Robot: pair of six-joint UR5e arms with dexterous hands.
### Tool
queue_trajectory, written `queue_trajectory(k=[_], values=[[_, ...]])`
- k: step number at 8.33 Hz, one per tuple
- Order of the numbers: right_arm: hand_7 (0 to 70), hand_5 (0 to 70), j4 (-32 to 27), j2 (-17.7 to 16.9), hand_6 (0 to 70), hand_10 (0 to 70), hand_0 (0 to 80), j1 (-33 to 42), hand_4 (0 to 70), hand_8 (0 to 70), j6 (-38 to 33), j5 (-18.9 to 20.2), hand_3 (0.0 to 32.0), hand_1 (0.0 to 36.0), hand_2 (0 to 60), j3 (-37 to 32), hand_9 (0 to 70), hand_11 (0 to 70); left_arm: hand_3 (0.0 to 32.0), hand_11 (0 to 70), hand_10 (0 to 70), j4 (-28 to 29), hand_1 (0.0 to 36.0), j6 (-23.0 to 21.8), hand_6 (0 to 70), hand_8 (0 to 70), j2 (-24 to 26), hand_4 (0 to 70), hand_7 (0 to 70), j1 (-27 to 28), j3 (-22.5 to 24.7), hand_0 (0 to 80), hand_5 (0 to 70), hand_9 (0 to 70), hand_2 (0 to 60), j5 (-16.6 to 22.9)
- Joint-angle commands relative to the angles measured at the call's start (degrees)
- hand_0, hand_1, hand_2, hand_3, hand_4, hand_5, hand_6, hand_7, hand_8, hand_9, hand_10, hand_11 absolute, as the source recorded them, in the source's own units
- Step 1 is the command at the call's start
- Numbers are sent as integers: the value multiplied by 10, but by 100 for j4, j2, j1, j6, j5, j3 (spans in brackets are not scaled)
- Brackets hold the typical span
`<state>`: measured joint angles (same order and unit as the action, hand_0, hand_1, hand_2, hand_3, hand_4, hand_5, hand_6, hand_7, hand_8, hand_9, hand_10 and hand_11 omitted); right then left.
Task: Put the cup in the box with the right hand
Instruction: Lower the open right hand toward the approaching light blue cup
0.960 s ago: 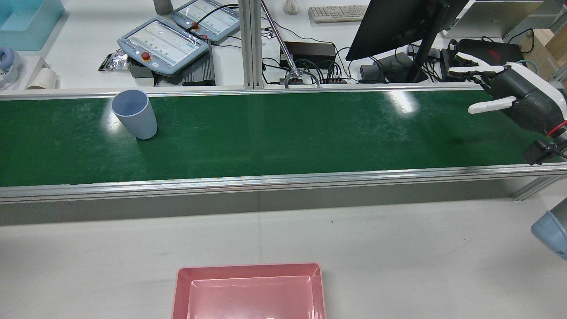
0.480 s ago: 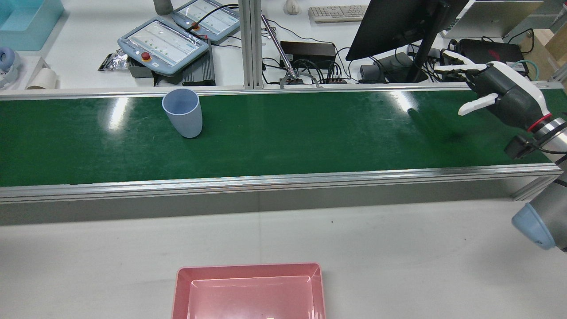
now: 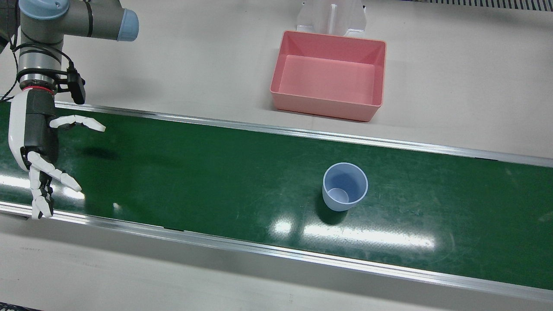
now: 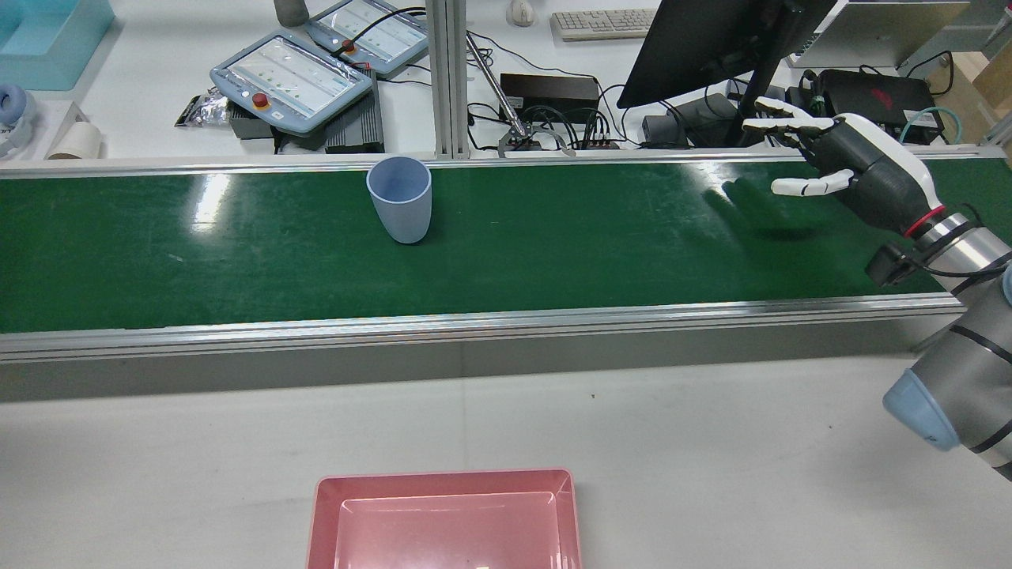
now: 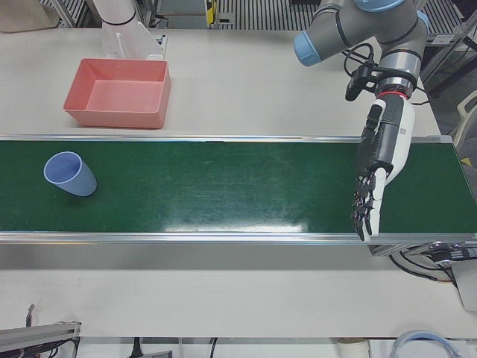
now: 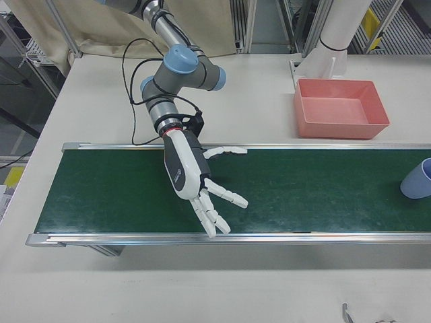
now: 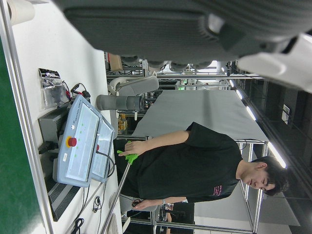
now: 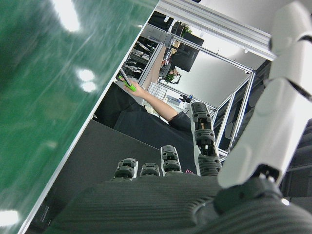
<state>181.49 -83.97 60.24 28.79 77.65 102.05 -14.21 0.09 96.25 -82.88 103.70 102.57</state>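
A light blue cup (image 4: 400, 199) stands upright on the green conveyor belt (image 4: 553, 237), near its far rail. It also shows in the front view (image 3: 344, 186), the left-front view (image 5: 69, 174) and at the right edge of the right-front view (image 6: 417, 178). My right hand (image 4: 858, 170) is open with fingers spread, hovering over the belt well to the right of the cup; it also shows in the front view (image 3: 36, 147) and the right-front view (image 6: 188, 175). The empty pink box (image 4: 326, 514) sits on the white table before the belt. My left hand (image 5: 380, 160) is open outside the front and rear views.
Aluminium rails (image 4: 474, 320) edge the belt. Beyond the far rail are teach pendants (image 4: 292, 79), a monitor (image 4: 711, 39), cables and a thin rod (image 4: 494, 75). A white stand (image 3: 332, 17) is behind the box (image 3: 322, 105).
The cup has travelled along the belt to the right in the rear view, toward my right hand. My right hand has moved left and stays open.
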Motion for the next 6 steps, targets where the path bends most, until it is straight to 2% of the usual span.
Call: queue_trajectory(k=[1, 2, 3, 4, 5, 6], values=[[142, 42, 0, 22, 40, 34, 470, -57, 135, 5, -14, -13, 0, 146, 192, 8, 44, 65, 0, 0, 0, 6, 0, 0, 0, 0, 8, 0, 0, 0, 1, 0, 0, 0, 0, 0], [145, 42, 0, 21, 40, 34, 479, -65, 157, 6, -5, -13, 0, 128, 118, 25, 45, 64, 0, 0, 0, 6, 0, 0, 0, 0, 0, 0, 0, 0, -8, 0, 0, 0, 0, 0], [145, 42, 0, 21, 40, 33, 483, -74, 171, 5, -5, -13, 0, 119, 82, 43, 44, 63, 0, 0, 0, 6, 0, 0, 0, 0, 8, 0, 0, 0, -8, 0, 0, 0, 0, 0], [142, 39, 0, 21, 39, 32, 465, -109, 146, 3, -5, -13, 0, 131, 173, 43, 42, 61, 0, 0, 0, 6, 0, 0, 0, 0, 0, 0, 0, 0, -8, 0, 0, 0, 0, 0], [145, 38, 0, 21, 40, 32, 471, -127, 168, 3, -14, -13, 0, 112, 107, 43, 43, 60, 0, 0, 0, 6, 0, 0, 0, 0, 8, 0, 0, 0, -8, 0, 0, 0, 0, 0], [144, 37, 0, 13, 39, 31, 460, -144, 153, 4, -14, -13, 0, 115, 140, 52, 43, 59, 0, 0, 0, 6, 0, 0, 0, 0, 8, 0, 0, 0, -8, 0, 0, 0, 0, 0]])
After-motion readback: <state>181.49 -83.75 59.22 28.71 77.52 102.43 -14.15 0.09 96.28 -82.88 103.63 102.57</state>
